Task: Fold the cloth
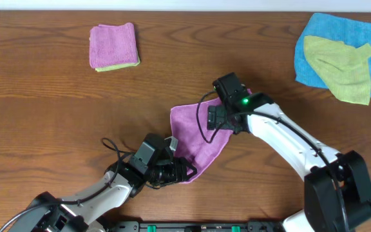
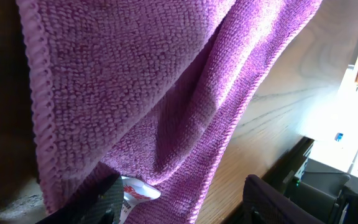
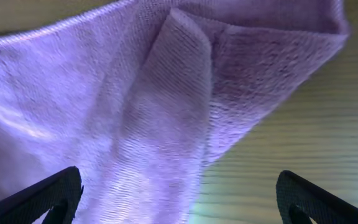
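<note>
The purple-magenta cloth (image 1: 195, 138) lies crumpled on the wooden table near the middle, loosely doubled over. My left gripper (image 1: 184, 169) is at its near lower corner. In the left wrist view the cloth (image 2: 166, 81) fills about half the frame, its white tag (image 2: 137, 190) beside one finger, and the left gripper (image 2: 182, 208) is open with the cloth's edge lying between the jaws. My right gripper (image 1: 221, 117) hovers over the cloth's far right part. In the right wrist view the right gripper (image 3: 179, 202) is wide open above a raised fold of the cloth (image 3: 135, 112), gripping nothing.
A folded pink cloth (image 1: 113, 44) rests on a folded yellow-green one at the far left. At the far right a yellow-green cloth (image 1: 341, 69) lies on a larger blue cloth (image 1: 327, 35). The table's near edge runs just behind the left arm.
</note>
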Robot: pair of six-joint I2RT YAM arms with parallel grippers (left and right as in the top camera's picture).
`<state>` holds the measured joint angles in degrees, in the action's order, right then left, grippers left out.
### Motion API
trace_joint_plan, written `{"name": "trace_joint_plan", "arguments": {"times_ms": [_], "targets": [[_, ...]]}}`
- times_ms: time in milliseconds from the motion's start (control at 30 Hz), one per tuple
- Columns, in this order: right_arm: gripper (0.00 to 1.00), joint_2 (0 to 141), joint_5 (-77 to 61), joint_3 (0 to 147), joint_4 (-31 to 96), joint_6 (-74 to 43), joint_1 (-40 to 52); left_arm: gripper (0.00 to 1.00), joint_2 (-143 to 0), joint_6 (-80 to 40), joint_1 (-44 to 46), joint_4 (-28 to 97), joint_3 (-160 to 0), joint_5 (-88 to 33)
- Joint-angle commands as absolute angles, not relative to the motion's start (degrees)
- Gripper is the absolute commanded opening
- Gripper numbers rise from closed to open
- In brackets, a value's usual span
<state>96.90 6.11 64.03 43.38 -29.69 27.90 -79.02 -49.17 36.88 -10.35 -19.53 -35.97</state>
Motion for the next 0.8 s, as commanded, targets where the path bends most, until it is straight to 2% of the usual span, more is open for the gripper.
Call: {"name": "trace_joint_plan", "arguments": {"times_ms": [0, 167, 200, 300, 467, 567, 667, 767], "targets": [[0.91, 97.2, 4.6, 63.5, 41.3, -21.6, 27.4, 0.64, -80.4, -47.7, 36.9, -8.8, -18.2, -31.3], [0.56, 97.7, -3.3, 57.3, 29.4, -20.9, 25.4, 0.64, -80.4, -47.7, 36.9, -8.8, -18.2, -31.9], [0.53, 97.7, -3.5, 57.3, 28.4, -20.9, 24.6, 0.64, -80.4, -47.7, 36.9, -8.8, -18.2, -32.3], [0.59, 97.7, -3.4, 57.3, 28.9, -20.4, 23.0, 0.64, -80.4, -47.5, 36.9, -8.7, -18.2, -32.6], [0.58, 97.7, -2.6, 56.5, 30.5, -19.2, 20.2, 0.64, -80.4, -46.7, 36.2, -8.6, -18.2, -32.9], [0.51, 97.9, -6.1, 54.2, 26.1, -18.8, 19.0, 0.64, -80.4, -46.7, 35.6, -8.1, -18.2, -32.9], [0.49, 99.4, -10.9, 51.2, 20.5, -20.7, 18.2, 0.64, -80.4, -46.7, 35.6, -7.7, -18.2, -33.0], [0.33, 100.2, -14.4, 50.4, 17.3, -21.2, 17.3, 0.63, -80.4, -46.4, 35.6, -7.4, -18.2, -33.1]]}}
